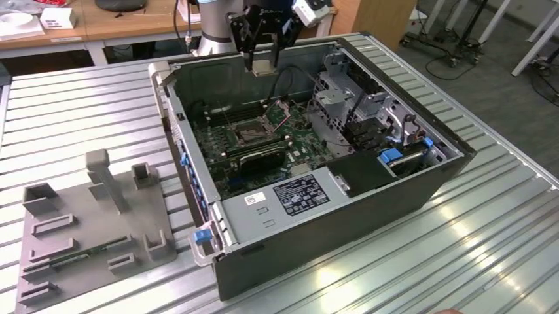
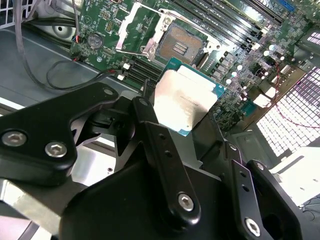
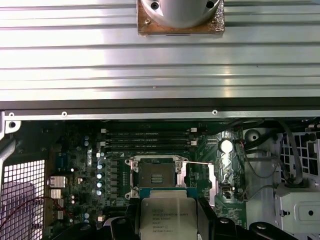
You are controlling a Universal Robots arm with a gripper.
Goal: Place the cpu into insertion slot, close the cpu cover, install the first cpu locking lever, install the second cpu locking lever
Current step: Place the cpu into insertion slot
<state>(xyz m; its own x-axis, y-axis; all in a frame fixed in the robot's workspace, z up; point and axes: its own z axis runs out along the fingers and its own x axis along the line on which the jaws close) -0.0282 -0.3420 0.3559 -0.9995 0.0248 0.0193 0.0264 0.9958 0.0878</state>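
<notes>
- The gripper [image 1: 261,63] hangs over the open computer case [image 1: 349,216], clamped on the cpu [image 2: 184,97].
- Below it, the socket [image 3: 156,176] on the motherboard [image 1: 262,160] sits bare, well apart from the cpu.

cpu [image 2: 186,100]: pale metal top, satin sheen. fingers [image 2: 162,150]: black, smooth, semi-gloss. table [image 1: 78,111]: ribbed bare metal, reflective. fixture [image 1: 96,216], lower left of exterior view: grey matt plastic.

Slatted metal table [image 1: 78,111] — computer case [image 1: 349,222], grey fixture [image 1: 78,230]

1 cpu [image 2: 185,102], 1 gripper [image 1: 260,67], 1 computer case [image 1: 349,219], 1 fixture [image 1: 88,226].
</notes>
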